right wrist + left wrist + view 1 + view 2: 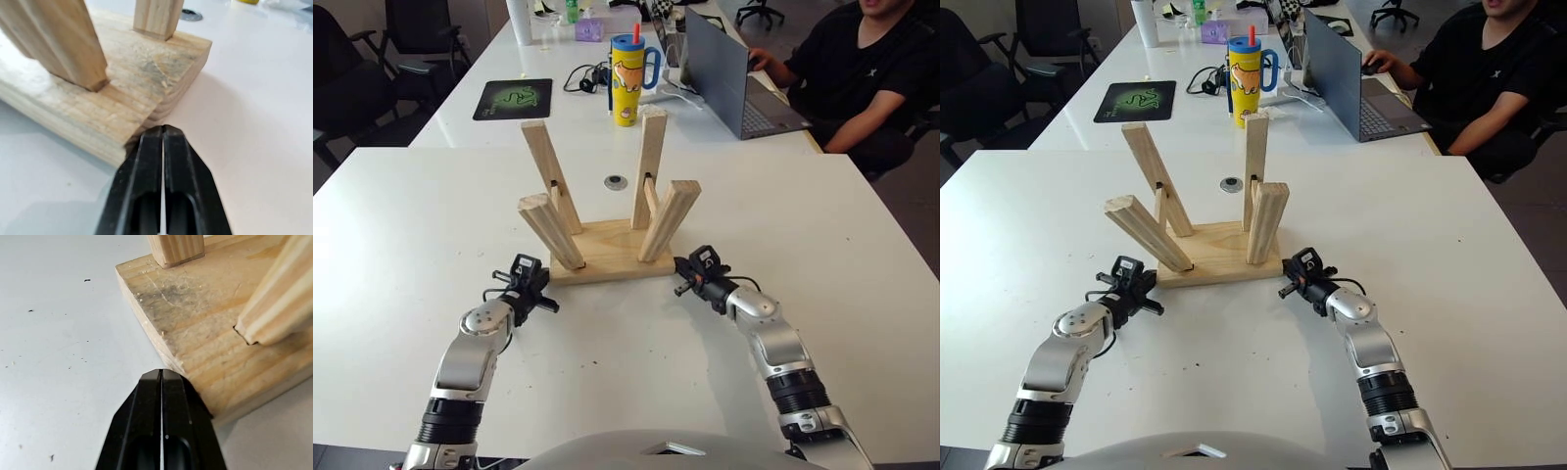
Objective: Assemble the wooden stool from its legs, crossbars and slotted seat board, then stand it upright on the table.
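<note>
Bracketing the legs-up stool [650,162] at mid-bench [421,225] with left hand [546,297] and right hand [682,276] closed, empty, at its seat board's [607,258] near corners; next, likely, gripping and flipping it upright.

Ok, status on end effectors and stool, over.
Left end effector shut, at seat board near-left corner; right end effector shut, at near-right corner. Stool inverted on table, four legs up. Yellow tumbler well behind, not obstructing.

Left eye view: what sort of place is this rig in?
Probably a shared office or meeting room, not a workshop. It has long white tables, an open laptop with a person seated at it, swivel office chairs, a mouse pad and a yellow tumbler.
</note>
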